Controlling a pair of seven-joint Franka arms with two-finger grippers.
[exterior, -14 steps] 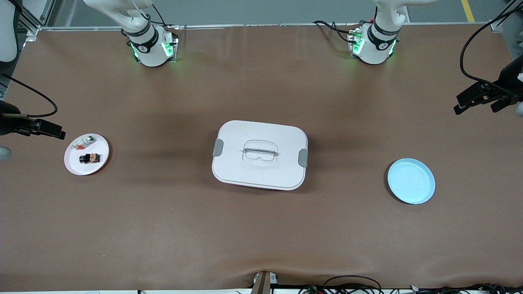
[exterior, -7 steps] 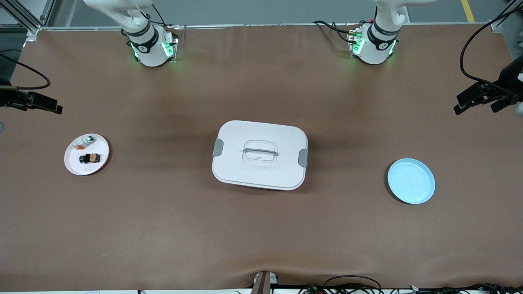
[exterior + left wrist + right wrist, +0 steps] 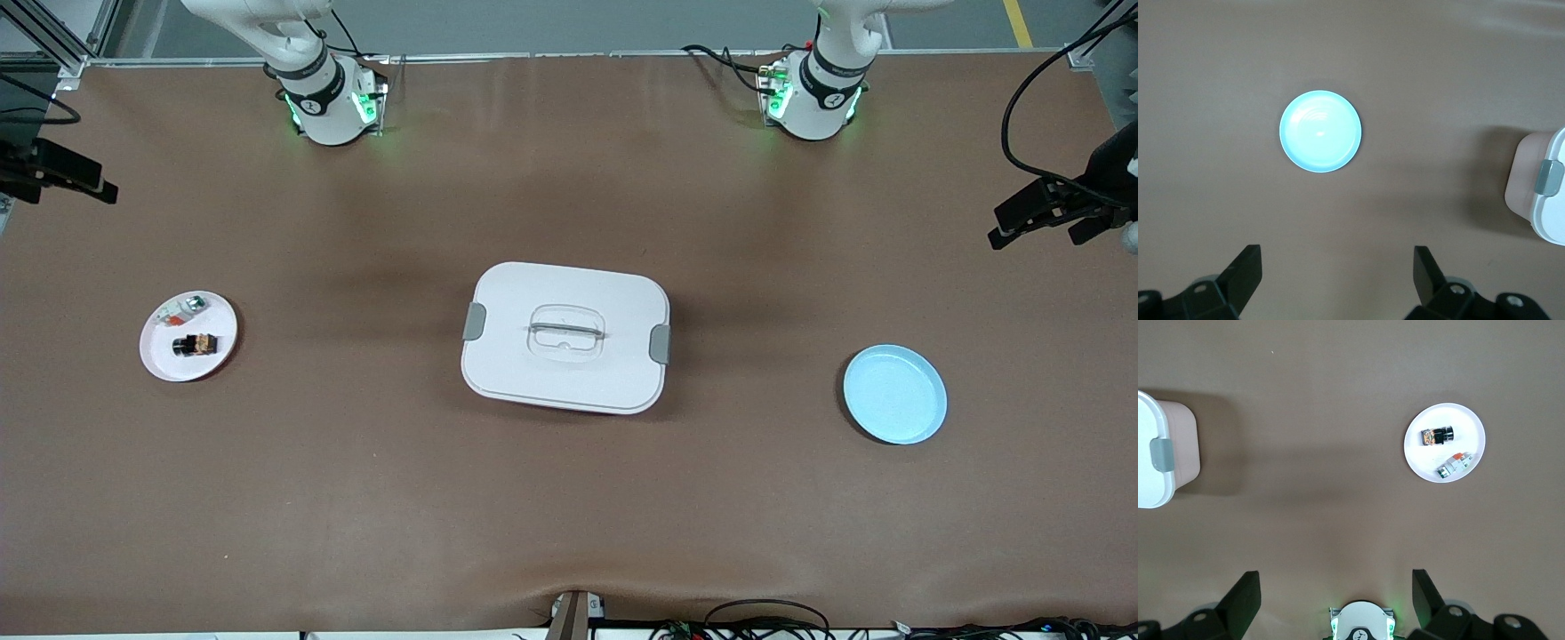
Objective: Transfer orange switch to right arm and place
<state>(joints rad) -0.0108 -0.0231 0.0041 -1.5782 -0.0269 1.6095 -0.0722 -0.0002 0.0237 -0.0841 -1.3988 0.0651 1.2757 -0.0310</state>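
At the right arm's end of the table the white plate (image 3: 188, 336) carries the black switch with an orange face (image 3: 197, 343), and just beside it, a little farther from the front camera, a small white-and-orange piece (image 3: 182, 309). The right gripper (image 3: 67, 173) hangs high over the table's edge there, well apart from the plate, its jaws wide open and holding nothing. In the middle stands the white lidded box (image 3: 565, 337). Toward the left arm's end lies the blue plate (image 3: 894, 394), with nothing on it. The left gripper (image 3: 1036, 212) hangs up over that end of the table, also wide open and empty. Only the right wrist view shows the switch (image 3: 1437, 437) clearly, black with an orange face, and both open fingers (image 3: 1243, 597). The left wrist view shows the blue plate (image 3: 1320, 131) and its own spread fingers (image 3: 1246, 268).
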